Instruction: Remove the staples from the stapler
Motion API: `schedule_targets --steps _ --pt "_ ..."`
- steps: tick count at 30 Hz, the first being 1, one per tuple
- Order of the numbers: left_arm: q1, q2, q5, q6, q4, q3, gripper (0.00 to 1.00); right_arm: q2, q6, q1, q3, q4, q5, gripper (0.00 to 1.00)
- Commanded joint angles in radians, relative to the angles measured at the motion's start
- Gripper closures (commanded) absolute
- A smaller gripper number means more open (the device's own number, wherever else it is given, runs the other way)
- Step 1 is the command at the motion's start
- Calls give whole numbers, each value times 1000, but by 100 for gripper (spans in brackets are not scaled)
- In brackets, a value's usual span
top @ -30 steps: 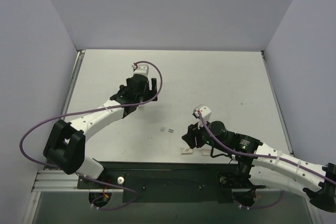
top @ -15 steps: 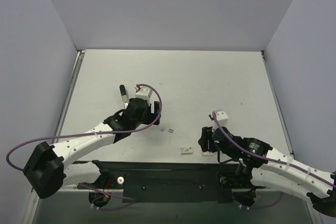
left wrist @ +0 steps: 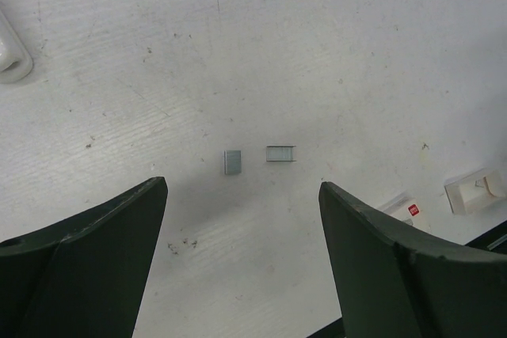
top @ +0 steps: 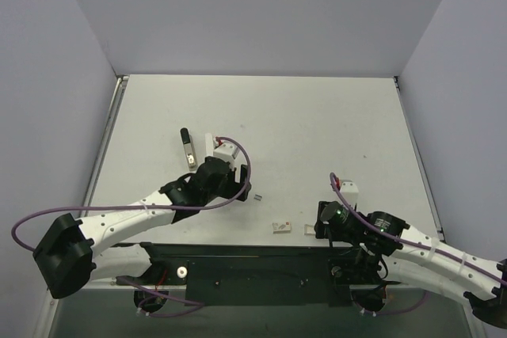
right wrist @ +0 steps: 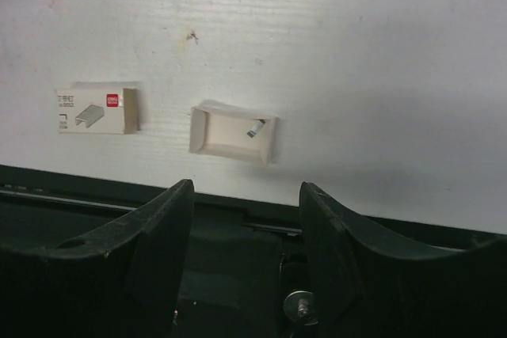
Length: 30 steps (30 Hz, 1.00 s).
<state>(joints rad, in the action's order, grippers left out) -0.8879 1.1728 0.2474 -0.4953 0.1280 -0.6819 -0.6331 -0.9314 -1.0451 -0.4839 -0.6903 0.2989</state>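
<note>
The stapler (top: 188,150) lies on the table at the left, its black-and-silver rail beside a white bar; its white end (left wrist: 11,59) shows at the left wrist view's upper left corner. Two short grey strips of staples (top: 255,195) (left wrist: 233,161) lie loose on the table. My left gripper (top: 242,184) (left wrist: 242,187) hangs wide open and empty just short of them, well right of the stapler. Over the table's near edge my right gripper (top: 323,215) (right wrist: 245,187) is open and empty.
A flat white packet with a red mark (top: 281,227) (right wrist: 97,111) lies near the front edge. Beside it is a small open cardboard tray (top: 307,228) (right wrist: 234,132) holding one small staple strip (right wrist: 255,129). The black mounting rail (right wrist: 238,275) runs below the table edge.
My left arm has drawn back from the stapler, uncovering it, and swung near and right towards the loose staples. My right arm has pulled away to the right and its jaws have widened.
</note>
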Motion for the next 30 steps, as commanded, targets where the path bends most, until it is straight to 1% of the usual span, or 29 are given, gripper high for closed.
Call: schedule_targets --steps 1,6,15,22,30 --pt "-5 -47 -25 -6 -45 7 11 -13 -87 -12 36 -66 20 49" --pt "-6 -68 -43 -6 -53 15 11 -30 -104 -10 44 -60 5 49" --pt "-6 -102 -54 -3 -59 25 11 -122 -124 -16 60 -25 -21 48" --pt "-6 -98 -72 1 -77 31 11 -186 -107 -20 77 14 -40 49" --pt "-6 -82 -88 15 -87 25 11 -301 -76 -20 39 48 -21 48"
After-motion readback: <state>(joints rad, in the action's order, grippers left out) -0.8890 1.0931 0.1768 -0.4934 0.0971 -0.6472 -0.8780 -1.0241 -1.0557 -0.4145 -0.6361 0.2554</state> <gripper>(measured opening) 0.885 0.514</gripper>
